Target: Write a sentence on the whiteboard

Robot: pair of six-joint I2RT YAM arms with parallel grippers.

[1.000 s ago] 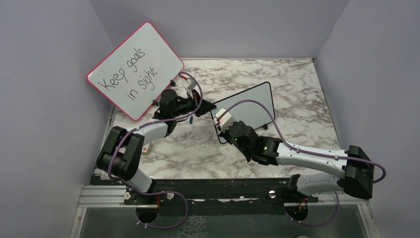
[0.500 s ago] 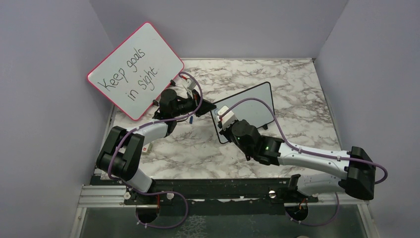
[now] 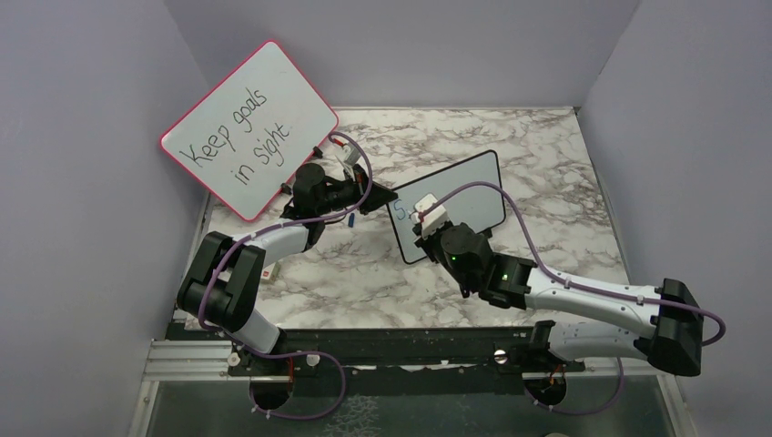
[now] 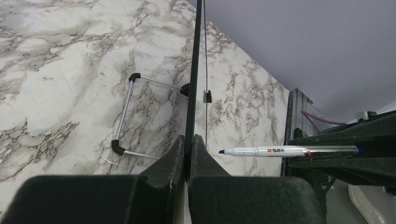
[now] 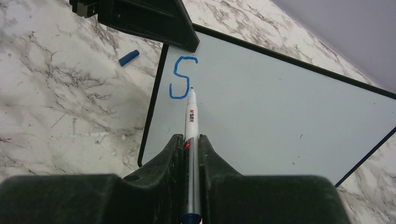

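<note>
My left gripper (image 4: 187,142) was clamped shut on the upper-left corner of the whiteboard (image 5: 280,102), which stood tilted near the middle of the marble table (image 3: 364,264). My right gripper (image 5: 189,140) was closed narrowly on the marker (image 5: 191,116). The sentence (image 5: 181,78) consisted of one blue "S" near that corner, with the marker tip at its lower right. A blue cap (image 5: 128,57) lay on the table beside the board.

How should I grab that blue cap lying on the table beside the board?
Pinch the blue cap across its middle, coming straight down. That is likely best, since it is a short cylinder lying flat on the table, apart from the whiteboard.
</note>
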